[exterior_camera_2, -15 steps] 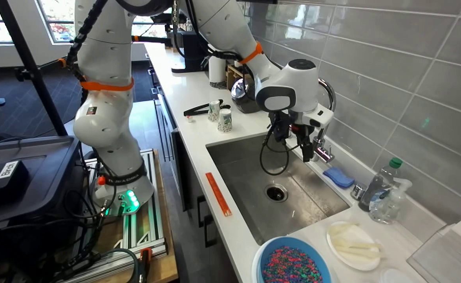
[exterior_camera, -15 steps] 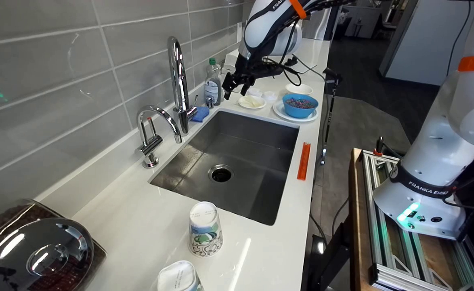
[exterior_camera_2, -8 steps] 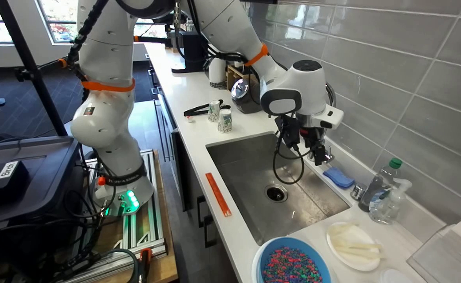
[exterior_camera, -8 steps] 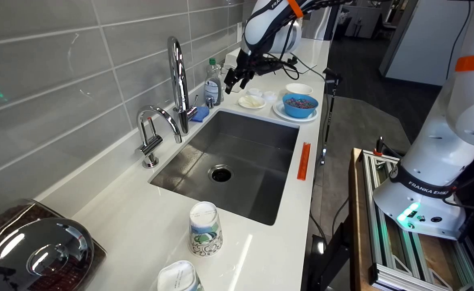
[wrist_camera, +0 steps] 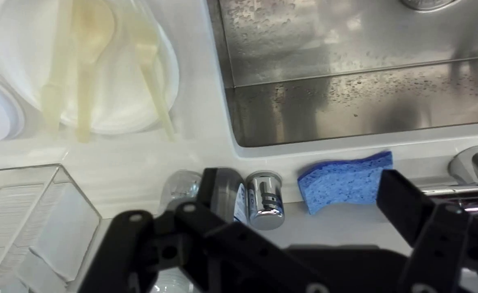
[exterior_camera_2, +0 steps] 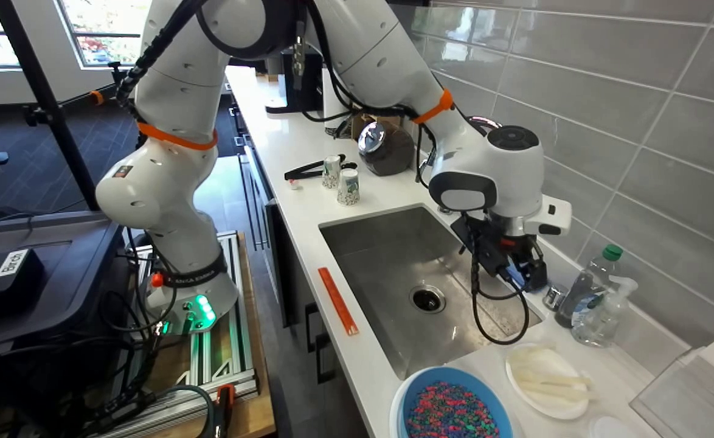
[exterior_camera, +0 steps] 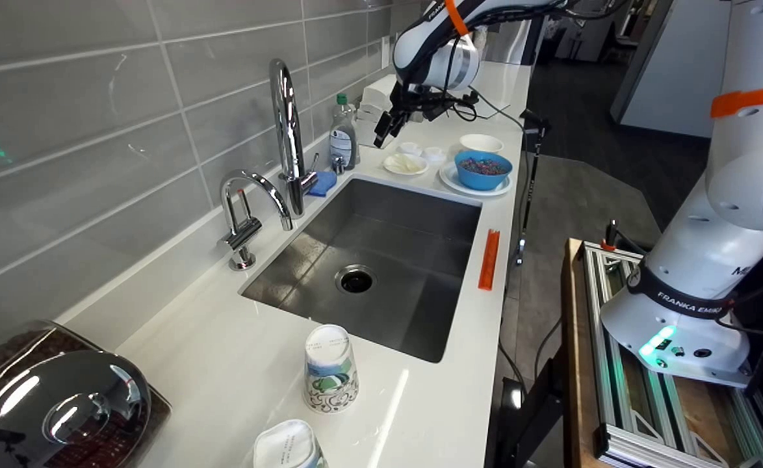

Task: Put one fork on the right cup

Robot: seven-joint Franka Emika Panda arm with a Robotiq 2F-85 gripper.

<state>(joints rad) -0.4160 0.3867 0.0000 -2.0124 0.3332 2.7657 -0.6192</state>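
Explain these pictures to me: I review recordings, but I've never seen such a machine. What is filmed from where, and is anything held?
This is a robot arm beside a kitchen counter. Two pictures come from cameras outside the robot; the third is the wrist view, looking down past the fingers. They are apart and hold nothing: the blue sponge showing between them lies on the counter beyond. At one end of the sink are a white plate with cream utensils, one apparently a fork, and a blue bowl. At the opposite end, a patterned cup stands upside down, a second cup beside it.
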